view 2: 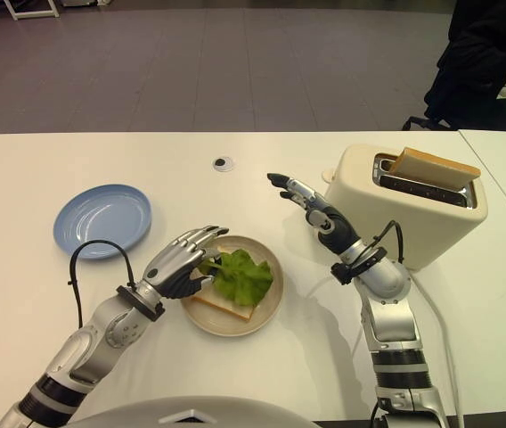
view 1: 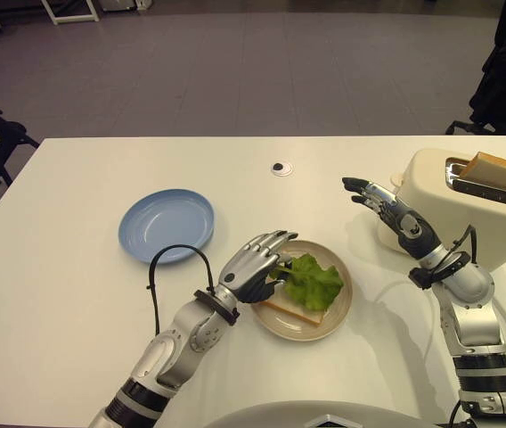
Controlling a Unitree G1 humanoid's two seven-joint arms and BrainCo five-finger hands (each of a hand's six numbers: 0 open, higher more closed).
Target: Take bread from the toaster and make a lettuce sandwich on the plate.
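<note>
Bread (view 1: 502, 171) in toaster (view 1: 431, 192) | left hand (view 1: 255, 267) at plated lettuce (view 1: 314, 281), grip unclear | right hand (view 1: 395, 214) spread, empty | blue plate (view 1: 166, 225) nearby

Two head-mounted stereo eyes, facing forward and down, close above the table (view 1: 75, 294), sharing almost everything

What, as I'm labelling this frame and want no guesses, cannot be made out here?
- Left robot hand on the lettuce: grasp or mere touch unclear, both views; the hand covers the contact.
- Bread on the plate: mostly under the lettuce, both views.
- Toaster: right end cut off by the left eye view's edge.
- Small round thing on the table: too small to identify.
</note>
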